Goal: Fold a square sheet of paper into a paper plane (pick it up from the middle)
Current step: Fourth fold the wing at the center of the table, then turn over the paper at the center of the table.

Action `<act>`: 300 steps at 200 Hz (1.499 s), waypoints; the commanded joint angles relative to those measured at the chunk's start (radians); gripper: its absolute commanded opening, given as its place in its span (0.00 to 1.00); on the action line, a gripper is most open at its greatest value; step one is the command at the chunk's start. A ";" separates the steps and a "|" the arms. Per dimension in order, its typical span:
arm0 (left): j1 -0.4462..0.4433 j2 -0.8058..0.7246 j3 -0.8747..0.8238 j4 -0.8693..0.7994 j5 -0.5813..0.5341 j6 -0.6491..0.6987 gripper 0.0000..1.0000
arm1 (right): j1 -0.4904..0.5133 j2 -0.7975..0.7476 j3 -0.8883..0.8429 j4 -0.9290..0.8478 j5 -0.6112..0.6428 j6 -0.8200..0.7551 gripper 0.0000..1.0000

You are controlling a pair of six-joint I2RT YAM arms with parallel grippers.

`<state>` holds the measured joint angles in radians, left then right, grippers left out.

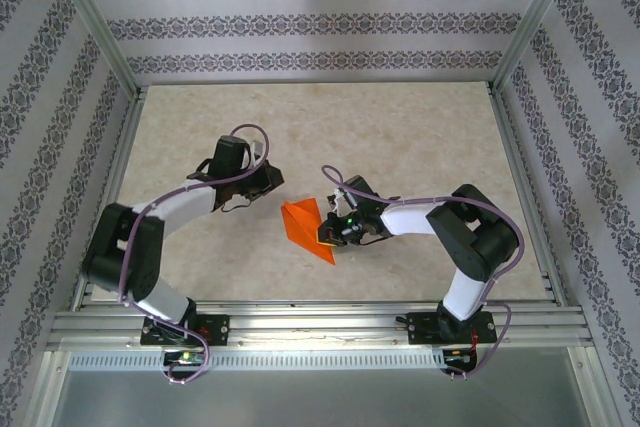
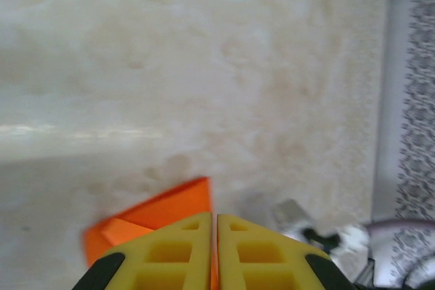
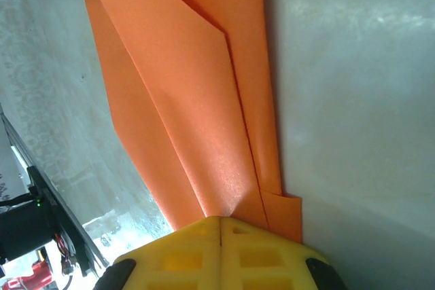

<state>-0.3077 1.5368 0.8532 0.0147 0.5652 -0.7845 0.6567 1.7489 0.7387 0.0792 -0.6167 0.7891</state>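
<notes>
The right gripper (image 3: 221, 221) has its yellow jaws pressed together on one end of the folded orange paper plane (image 3: 197, 100), with its arm bent low and reaching left across the table (image 1: 400, 137). The left gripper (image 2: 215, 216) is closed to a thin slit and grips nothing. It sits just left of and beyond the plane, which lies mid-table between them

The surface (image 1: 400, 127) is pale beige with a faint mottled pattern. Walls (image 1: 300, 17) papered in grey-and-white ornamental stripes stand along its far, left and right edges. Aluminium rails (image 1: 320, 322) run across the near edge, with a perforated metal strip (image 1: 320, 360) just in front of them. Slimmer rails (image 1: 522, 177) line the side edges, and slanted metal posts (image 1: 95, 17) rise from the far corners.
</notes>
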 commanded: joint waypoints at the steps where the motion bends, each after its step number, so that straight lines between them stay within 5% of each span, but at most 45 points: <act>1: -0.062 -0.021 -0.036 -0.012 0.004 0.010 0.12 | -0.006 -0.035 0.025 -0.034 -0.013 0.009 0.06; 74: -0.205 0.090 -0.059 0.075 0.004 -0.007 0.12 | -0.040 -0.436 -0.156 -0.146 0.190 -0.012 0.19; 112: -0.205 0.160 -0.046 0.081 0.016 0.001 0.12 | -0.064 -0.582 -0.259 -0.166 0.120 0.029 0.23; 215: -0.199 0.242 -0.085 0.085 -0.024 -0.054 0.10 | 0.091 -0.408 -0.314 0.035 0.040 0.307 0.28; 300: -0.194 0.244 -0.088 0.091 -0.020 -0.063 0.10 | 0.077 -0.313 -0.291 0.056 0.057 0.326 0.29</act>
<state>-0.5087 1.7626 0.7891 0.0978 0.5533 -0.8318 0.7422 1.4239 0.4297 0.1169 -0.5694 1.1027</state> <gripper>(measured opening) 0.102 0.284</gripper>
